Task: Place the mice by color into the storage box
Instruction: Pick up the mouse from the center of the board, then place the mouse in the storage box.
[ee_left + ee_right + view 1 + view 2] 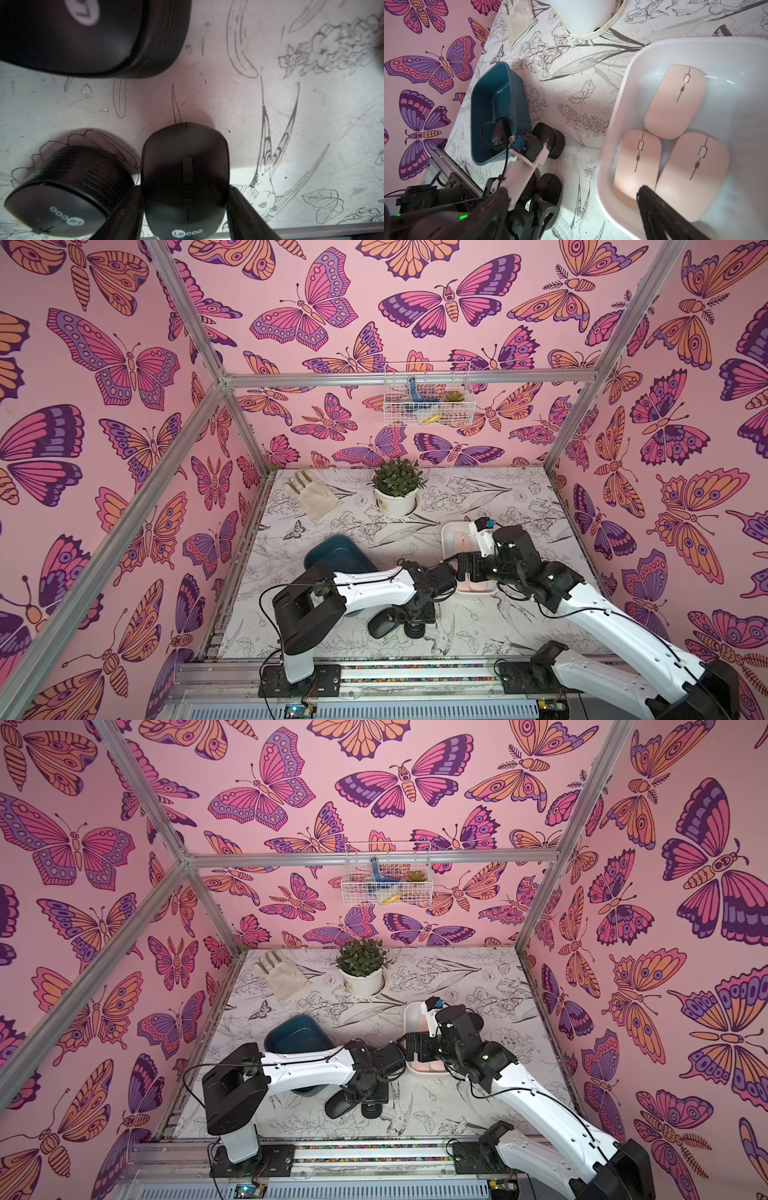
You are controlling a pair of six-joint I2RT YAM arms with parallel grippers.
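Black plastic fills the left wrist view. The left gripper [185, 189] is clamped on a black mouse [185, 166], one finger pressed to each flank. The mouse's tail end runs off the frame, and whether it rests on the table [291, 145] or sits just clear of it is hard to judge. Two more crowd in. A black mouse [68, 193] sits upright on its base, hard up against one finger. A blurred black mouse [89, 35] is cut off at the frame corner, with only part of a pale logo showing.

Over to the teal bin [520, 104], our landmark. A binned black mouse [497, 133] lies inside it, half lost behind a looped cable and the left arm's camera bracket [527, 164]. An outside black mouse [552, 143] sits just beside the teal bin. The bracket hides whether they touch, and I can't tell which of the left wrist view's two this one is.

To the right of the teal bin, well apart, the white bin [627, 99] holds all three pink mice [675, 101], packed against one another. Its far side is cropped, and a finger covers one pink mouse's end. The right gripper [572, 192] hangs spread wide with nothing between its jaws. In both top views the arms bury most of the white bin, and only pink slivers show.
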